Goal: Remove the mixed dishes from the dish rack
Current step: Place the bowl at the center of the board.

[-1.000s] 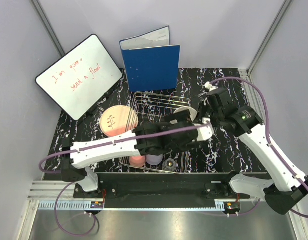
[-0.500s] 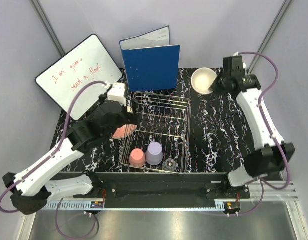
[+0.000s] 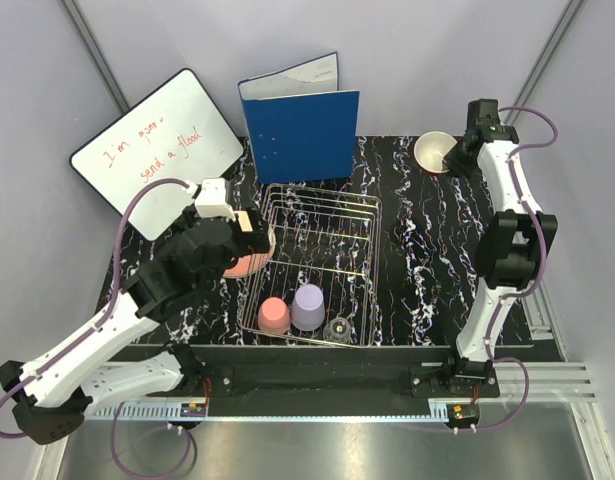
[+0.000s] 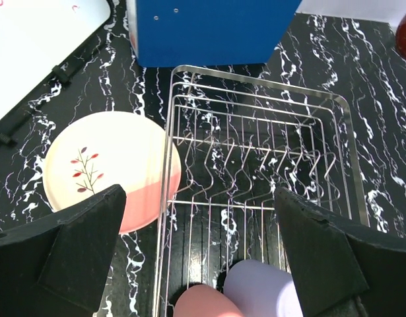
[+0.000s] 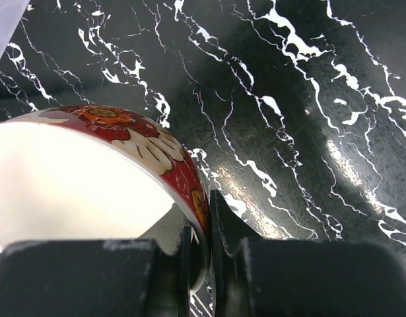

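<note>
1. Near end of the dish rack: pink cup, lavender cup and small clear glass sit side by side, not yet unloaded.
2. Left gripper hangs over the rack's left wall, jaws wide, holding nothing. Salmon plate lies flat on the table against that wall, by the left finger; likely counts as unloaded.
3. Far right corner: right gripper pinches the red bowl rim, jaws narrow, one finger inside and one outside. Bowl is well apart from the rack, probably being set down; table contact unclear.
</note>
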